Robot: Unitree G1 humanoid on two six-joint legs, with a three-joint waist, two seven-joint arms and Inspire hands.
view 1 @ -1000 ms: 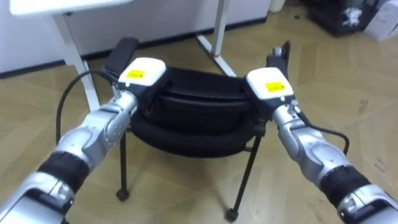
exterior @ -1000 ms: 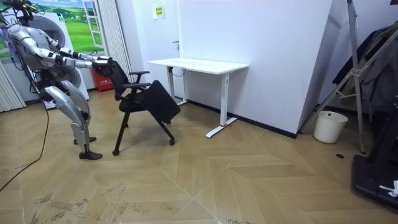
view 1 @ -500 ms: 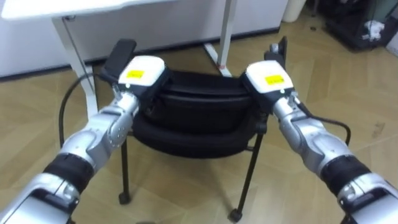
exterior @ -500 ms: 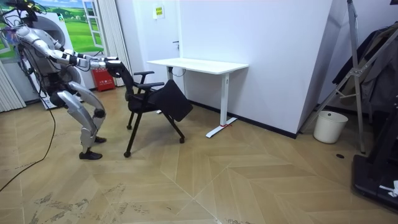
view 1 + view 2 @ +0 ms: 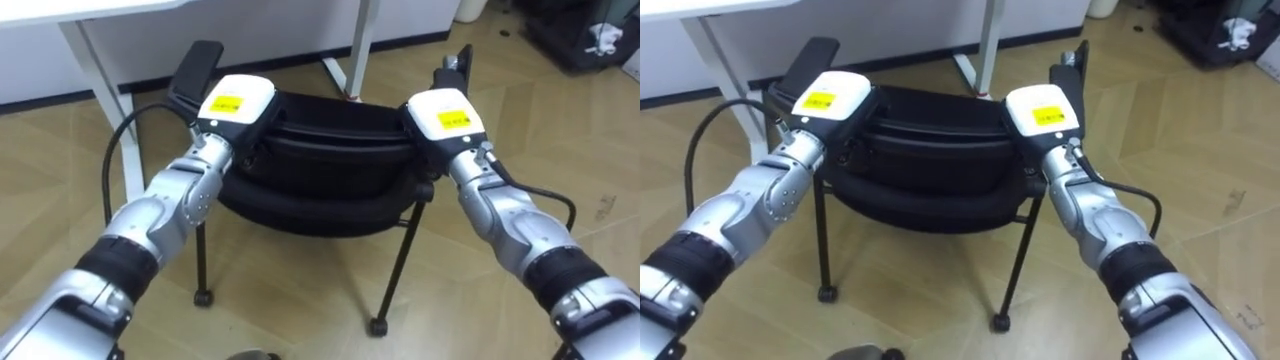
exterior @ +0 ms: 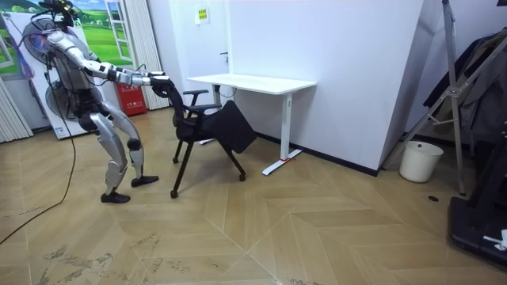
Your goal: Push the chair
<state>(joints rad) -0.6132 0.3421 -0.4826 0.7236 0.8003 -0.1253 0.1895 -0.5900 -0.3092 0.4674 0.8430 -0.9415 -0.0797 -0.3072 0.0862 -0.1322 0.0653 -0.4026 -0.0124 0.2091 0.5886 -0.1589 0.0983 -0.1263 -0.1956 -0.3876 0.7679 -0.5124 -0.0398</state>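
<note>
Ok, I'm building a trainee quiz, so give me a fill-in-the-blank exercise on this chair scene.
The left hand and right hand sit on the ____ of the chair. The chair is ____ in colour. Ahead of it stands a ____ desk.
Missing: backrest; black; white.

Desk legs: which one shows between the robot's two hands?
The right desk leg, rising beyond the chair back, between the left hand and right hand. The other leg stands left of both.
</note>
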